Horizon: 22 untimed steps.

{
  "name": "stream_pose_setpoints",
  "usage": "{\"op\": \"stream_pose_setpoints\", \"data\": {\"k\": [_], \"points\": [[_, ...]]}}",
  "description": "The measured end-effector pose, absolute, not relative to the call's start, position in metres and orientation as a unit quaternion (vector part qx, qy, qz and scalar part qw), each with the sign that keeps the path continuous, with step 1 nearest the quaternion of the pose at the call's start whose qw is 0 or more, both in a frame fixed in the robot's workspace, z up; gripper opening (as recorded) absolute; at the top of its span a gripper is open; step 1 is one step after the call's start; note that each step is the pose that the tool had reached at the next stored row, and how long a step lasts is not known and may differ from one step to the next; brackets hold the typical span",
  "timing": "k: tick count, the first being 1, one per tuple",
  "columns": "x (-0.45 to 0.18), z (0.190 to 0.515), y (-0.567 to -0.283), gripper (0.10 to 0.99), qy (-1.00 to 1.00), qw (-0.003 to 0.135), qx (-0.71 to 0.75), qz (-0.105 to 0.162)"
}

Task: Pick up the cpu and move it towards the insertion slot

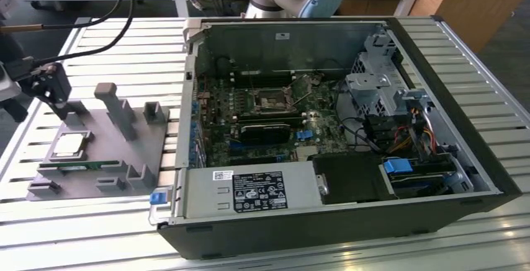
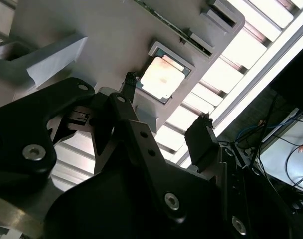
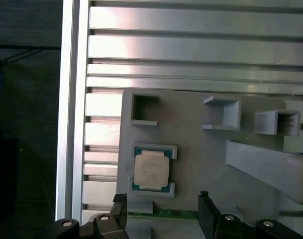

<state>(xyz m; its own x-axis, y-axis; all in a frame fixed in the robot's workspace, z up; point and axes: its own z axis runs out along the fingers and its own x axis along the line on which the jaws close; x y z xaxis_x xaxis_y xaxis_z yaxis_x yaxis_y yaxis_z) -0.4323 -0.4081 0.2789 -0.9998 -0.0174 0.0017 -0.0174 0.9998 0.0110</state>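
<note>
Hovering gripper, fingers spread and empty, over the cpu, not touching it.

cpu lies flat in its square nest on the grey fixture plate, on the slatted table at the exterior view's left of the open computer case. In both wrist views the cpu sits just beyond the two black fingertips, clear of both. A green circuit strip lies on the plate just beside the cpu. The insertion slot, silver frame and dark centre, is on the motherboard inside the case, well apart from the cpu.
</note>
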Motion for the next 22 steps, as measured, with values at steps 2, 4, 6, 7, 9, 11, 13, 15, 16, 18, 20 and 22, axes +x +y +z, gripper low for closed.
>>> {"op": "stream_pose_setpoints", "data": {"k": [2, 4, 6, 7, 9, 11, 13, 15, 16, 18, 20, 22], "points": [[-0.432, 0.277, -0.408, 0.675, -1.0, 0.001, 0.009, -0.005], [-0.432, 0.276, -0.408, 0.675, -1.0, 0.001, 0.009, -0.005], [-0.432, 0.274, -0.408, 0.675, -1.0, 0.001, 0.009, -0.006], [-0.432, 0.274, -0.408, 0.675, -1.0, 0.001, 0.009, -0.006], [-0.432, 0.273, -0.408, 0.675, -1.0, 0.001, 0.009, -0.006], [-0.432, 0.271, -0.408, 0.675, -1.0, 0.001, 0.009, -0.005], [-0.432, 0.269, -0.408, 0.675, -1.0, 0.001, 0.009, -0.005], [-0.432, 0.267, -0.408, 0.675, -1.0, 0.001, 0.009, -0.005], [-0.432, 0.266, -0.408, 0.675, -1.0, 0.001, 0.009, -0.005], [-0.432, 0.264, -0.408, 0.675, -1.0, 0.001, 0.009, -0.005], [-0.432, 0.263, -0.408, 0.675, -1.0, 0.001, 0.009, -0.005], [-0.432, 0.262, -0.408, 0.675, -1.0, 0.001, 0.009, -0.005]]}}
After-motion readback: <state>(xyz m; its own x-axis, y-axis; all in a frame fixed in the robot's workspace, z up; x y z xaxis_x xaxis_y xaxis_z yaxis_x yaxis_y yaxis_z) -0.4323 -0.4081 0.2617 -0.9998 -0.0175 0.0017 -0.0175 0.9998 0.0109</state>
